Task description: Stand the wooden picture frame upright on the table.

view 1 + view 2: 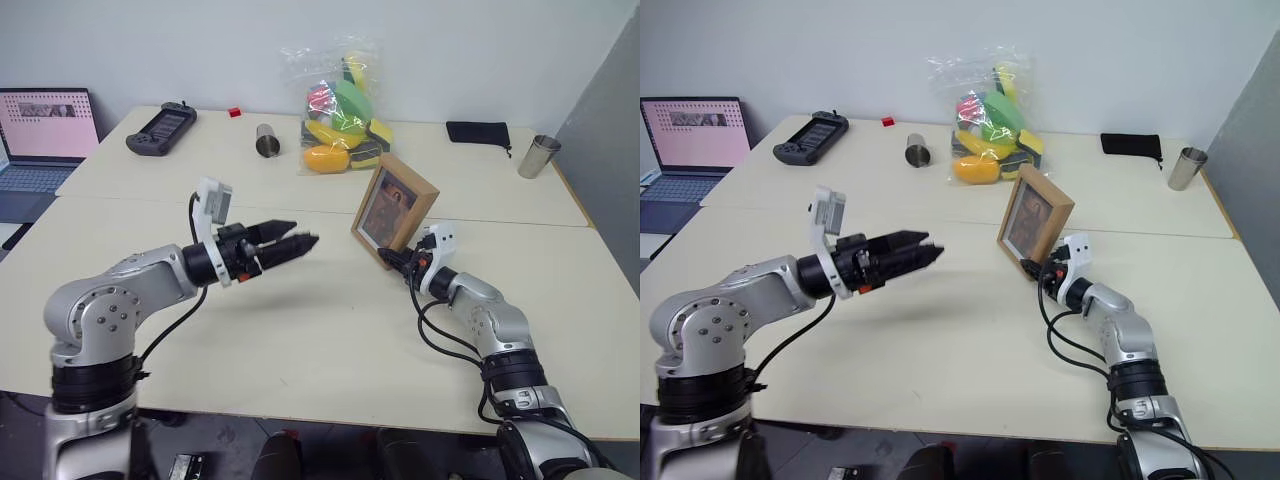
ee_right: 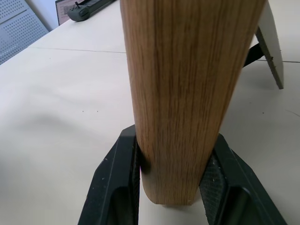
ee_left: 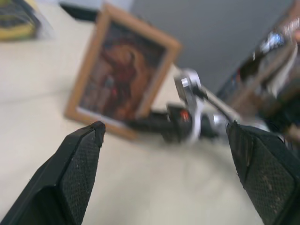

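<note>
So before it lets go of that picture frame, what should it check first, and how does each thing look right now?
1. Right gripper clamped on the picture frame's bottom corner: ok, a finger sits on each side of the wood.
2. Frame standing on end on the table: ok, leaning slightly back.
3. Back stand swung out behind the frame: ok.
4. Stand's foot resting firmly on the table: cannot tell.
5. Left gripper open and away from the frame: ok, it hovers in the air with nothing in it.
6. Bag of toys and metal cup out of the way: ok, both sit farther back.
</note>
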You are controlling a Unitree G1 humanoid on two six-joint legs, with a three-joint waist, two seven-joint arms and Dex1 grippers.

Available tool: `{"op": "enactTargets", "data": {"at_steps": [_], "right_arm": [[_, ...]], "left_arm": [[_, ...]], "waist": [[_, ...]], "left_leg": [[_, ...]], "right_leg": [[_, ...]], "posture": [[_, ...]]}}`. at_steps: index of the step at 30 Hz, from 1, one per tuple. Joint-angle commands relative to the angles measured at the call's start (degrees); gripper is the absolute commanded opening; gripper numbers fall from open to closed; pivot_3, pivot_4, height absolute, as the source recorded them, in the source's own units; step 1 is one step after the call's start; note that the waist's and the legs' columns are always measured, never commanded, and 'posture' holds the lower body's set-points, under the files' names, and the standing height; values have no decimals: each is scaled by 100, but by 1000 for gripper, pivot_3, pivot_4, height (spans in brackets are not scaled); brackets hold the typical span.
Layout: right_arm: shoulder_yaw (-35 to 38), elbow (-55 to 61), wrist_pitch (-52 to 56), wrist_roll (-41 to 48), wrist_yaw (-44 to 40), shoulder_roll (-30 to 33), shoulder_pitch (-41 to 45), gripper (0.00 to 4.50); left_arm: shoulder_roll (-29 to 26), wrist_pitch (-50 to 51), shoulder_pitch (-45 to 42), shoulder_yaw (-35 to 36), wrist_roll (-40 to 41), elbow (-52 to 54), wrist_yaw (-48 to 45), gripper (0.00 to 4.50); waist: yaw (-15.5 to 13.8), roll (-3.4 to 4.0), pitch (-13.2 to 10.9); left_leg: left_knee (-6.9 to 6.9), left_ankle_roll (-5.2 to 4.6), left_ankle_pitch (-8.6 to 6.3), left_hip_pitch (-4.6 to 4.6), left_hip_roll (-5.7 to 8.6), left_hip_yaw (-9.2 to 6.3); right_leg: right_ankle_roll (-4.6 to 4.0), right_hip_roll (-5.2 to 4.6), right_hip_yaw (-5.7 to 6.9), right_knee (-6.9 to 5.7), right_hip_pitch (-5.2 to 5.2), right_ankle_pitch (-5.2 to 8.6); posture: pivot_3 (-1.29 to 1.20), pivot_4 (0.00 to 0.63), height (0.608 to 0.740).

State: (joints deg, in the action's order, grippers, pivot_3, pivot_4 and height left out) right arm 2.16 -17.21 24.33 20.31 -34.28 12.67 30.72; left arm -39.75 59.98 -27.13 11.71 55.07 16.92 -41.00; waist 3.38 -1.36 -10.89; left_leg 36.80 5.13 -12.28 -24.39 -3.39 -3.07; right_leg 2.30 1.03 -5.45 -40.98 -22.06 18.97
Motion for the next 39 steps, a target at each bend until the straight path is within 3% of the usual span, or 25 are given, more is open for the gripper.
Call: {"op": "enactTargets", "data": {"at_steps": [1,9,16,24,32,39], "right_arm": [[-81,-156,112,-78,-96,58,-18,1437],[-59,-173,196,-79,-24,46,-51,1437],[-104,-114,220,-113,14,39,-85,1437],[-81,-213,240,-186,95,47,8,3423],[-148,55,370,-162,49,67,-61,3423],[-187,858,640,-188,-112,591,-635,3423]], "left_arm": [[-527,-793,-68,-447,-622,13,-980,4389],[-664,-1569,-313,-814,-1357,-414,-1552,4389],[-564,-1628,-244,-818,-1475,-397,-1629,4389],[-486,-1592,-232,-769,-1489,-388,-1584,4485],[-438,-1557,-298,-776,-1470,-410,-1566,4485],[-346,-1541,-383,-822,-1482,-488,-1589,4485]], "waist": [[1,-2,1],[1,-1,2],[0,-1,2],[1,-1,2],[-1,-1,2],[-36,-1,2]], "left_leg": [[1,0,0,1,-2,1],[-3,-2,-1,5,-7,5],[-4,-2,-1,5,-8,5],[-4,-2,-1,4,-9,6],[-4,-2,-2,4,-9,6],[-7,-3,-2,2,-8,6]], "right_leg": [[0,4,0,4,1,0],[1,11,-5,8,3,1],[1,11,-6,8,3,1],[1,12,-7,7,1,1],[1,12,-7,8,1,1],[1,12,-7,12,1,1]], "posture": [[0,150,740],[0,150,740],[0,150,740],[0,150,740],[0,150,740],[0,150,740]]}}
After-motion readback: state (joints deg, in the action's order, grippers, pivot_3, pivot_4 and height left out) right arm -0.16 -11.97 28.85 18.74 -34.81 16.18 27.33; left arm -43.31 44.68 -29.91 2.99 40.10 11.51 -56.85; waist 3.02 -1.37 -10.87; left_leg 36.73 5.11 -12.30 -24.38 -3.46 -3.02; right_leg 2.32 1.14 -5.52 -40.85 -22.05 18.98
